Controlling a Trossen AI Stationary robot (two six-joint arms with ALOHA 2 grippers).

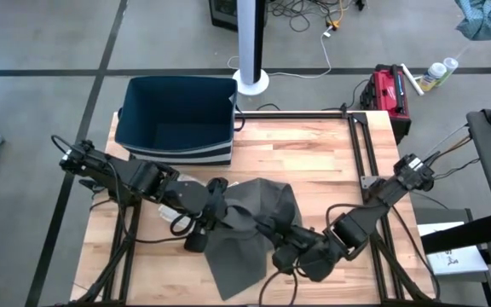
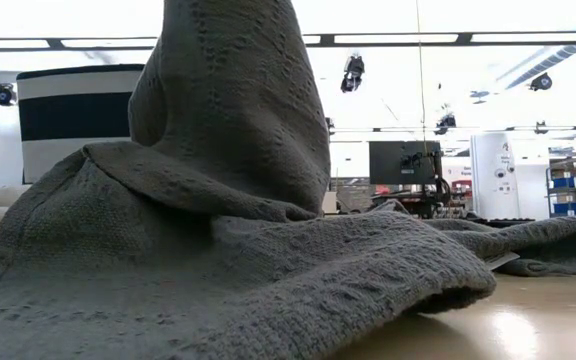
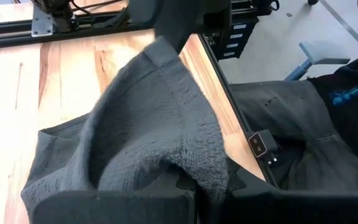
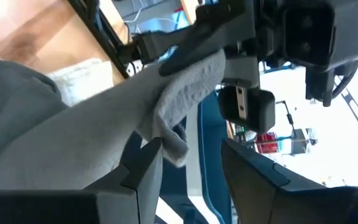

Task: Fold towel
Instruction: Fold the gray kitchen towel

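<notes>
I hold the towel point(image 1: 250, 217) with the left gripper point(image 1: 217, 205), whose fingers point(image 3: 135, 208) are fully closed on a pinch of the grey cloth. The grip lifts that portion clear of the surface point(image 1: 305, 162), so the fabric hangs from the fingers in a peak and drapes down to the wood on all sides. I judge the purpose is to free an edge so it can be carried over the flat part.

The right gripper point(image 1: 286, 256) sits at the towel's raised peak, close to the left fingers. Its fingers point(image 4: 145, 165) stand partly apart, with a corner of cloth hanging beside one of them; I cannot tell whether that corner is pinched. I judge it is placed there to take a second corner.

The blue bin point(image 1: 177, 119) stands beyond the left fingers, clear of the towel and not involved.
</notes>
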